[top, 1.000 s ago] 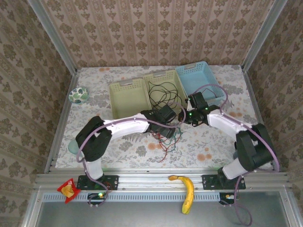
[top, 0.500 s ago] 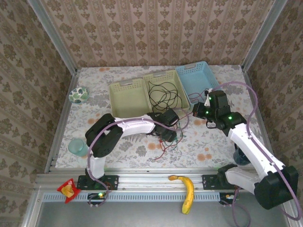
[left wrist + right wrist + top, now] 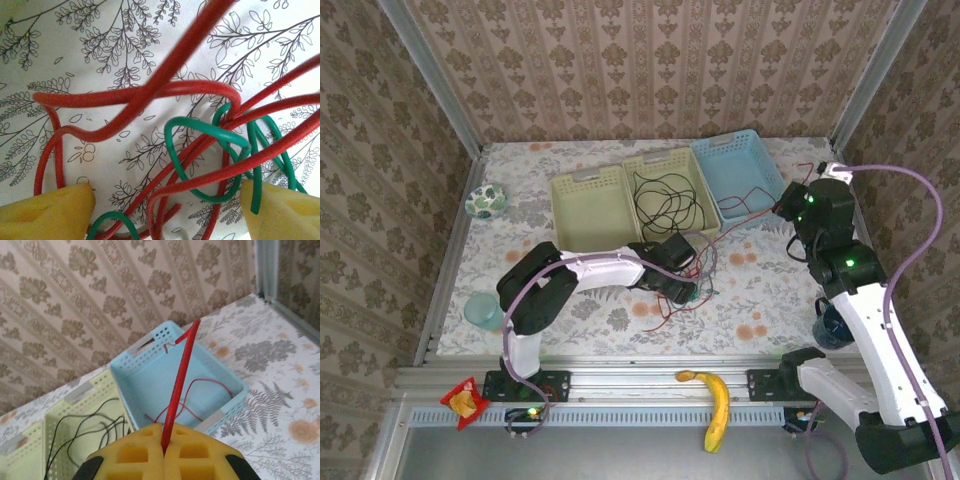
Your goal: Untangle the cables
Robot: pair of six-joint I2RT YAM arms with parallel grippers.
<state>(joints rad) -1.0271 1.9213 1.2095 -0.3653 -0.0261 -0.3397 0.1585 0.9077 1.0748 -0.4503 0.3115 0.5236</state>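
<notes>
From table centre, I have three baskets in a row at 12 o'clock: left basket (image 3: 588,210), middle basket (image 3: 660,158), right basket (image 3: 725,142). A coiled cable (image 3: 660,203) lies in the middle one. At 2 o'clock, my right gripper (image 3: 786,207) pinches the long cable (image 3: 179,370), which crosses the right basket to the tangle (image 3: 147,92) under my left gripper (image 3: 688,290). A bowl (image 3: 485,202) sits at 10, a cup (image 3: 480,310) at 8, and a mug (image 3: 830,325) at 4.

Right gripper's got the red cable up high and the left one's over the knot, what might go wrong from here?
1. The red cable in the right gripper is woven through the green cable loops; more pull may cinch the knot.
2. The left gripper sits open over the tangle, so nothing pins it and the bundle may drag.
3. Red slack lies in the blue basket and could catch its rim.
</notes>
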